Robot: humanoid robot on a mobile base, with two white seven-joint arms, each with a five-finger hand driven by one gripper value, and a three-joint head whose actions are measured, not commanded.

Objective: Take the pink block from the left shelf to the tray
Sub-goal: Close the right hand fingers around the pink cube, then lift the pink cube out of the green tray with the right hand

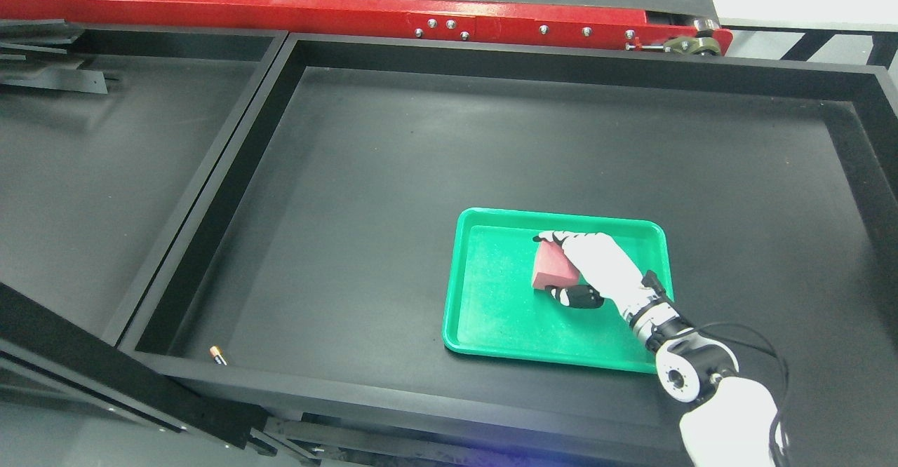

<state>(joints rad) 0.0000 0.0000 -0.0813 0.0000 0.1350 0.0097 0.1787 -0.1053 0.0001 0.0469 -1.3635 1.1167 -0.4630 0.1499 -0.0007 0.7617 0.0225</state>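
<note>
A pink block (550, 266) is over the middle of the green tray (491, 313), which lies on the floor of the large black bin. My right hand (554, 265) reaches in from the lower right, its white fingers (561, 237) curled over the block's top and its thumb under the block's near end. Whether the block rests on the tray floor or hangs just above it cannot be told. My left arm does not show.
The large black bin's walls (231, 179) surround the tray. A second black bin (105, 172) lies to the left. A small battery (218, 355) lies at the big bin's front left corner. A red conveyor frame (351, 11) runs along the back.
</note>
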